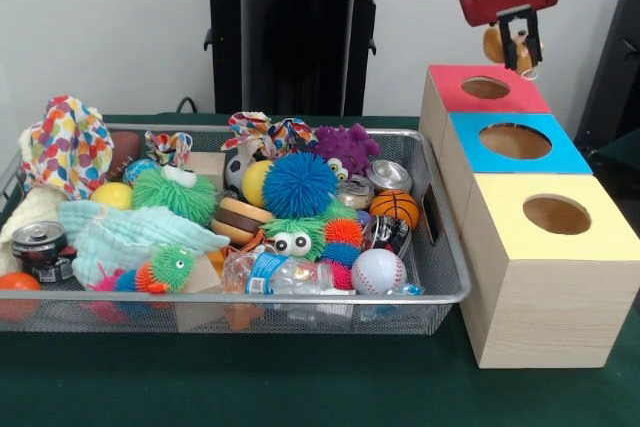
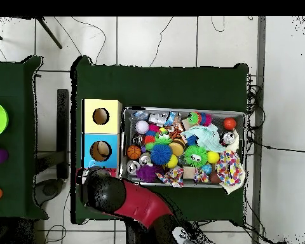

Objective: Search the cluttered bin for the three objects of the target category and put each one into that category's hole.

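Tan, rounded object [image 1: 515, 47] — that is what my gripper [image 1: 519, 39] has between its fingers, and it hangs right above the red-topped box [image 1: 452, 84] at the far end of the row of three wooden boxes. My fingers are closed around it; I cannot make out what kind of thing it is, only that it is light brown and partly hidden by the fingers. From above, my arm [image 2: 126, 200] covers the red box almost entirely, so the gripper itself does not show there. Next in the row sits the blue-topped box [image 1: 560, 147], then the yellow-topped box [image 1: 600, 217], each with a round hole in its lid; in the overhead view something brownish shows inside the blue box's hole. Just beside the boxes, on the green table [image 1: 300, 387], stands the wire mesh bin [image 1: 440, 267], crowded with toys: a blue spiky ball [image 1: 299, 184] near the middle, a small basketball [image 1: 396, 207] and a baseball [image 1: 378, 271] toward the end nearest the boxes, a purple spiky toy [image 1: 345, 150] at the far rim, a crushed plastic bottle [image 1: 275, 274] along the near rim, and a soda can [image 1: 38, 245] — with a patterned cloth [image 1: 68, 145] behind it — at the end away from the boxes.
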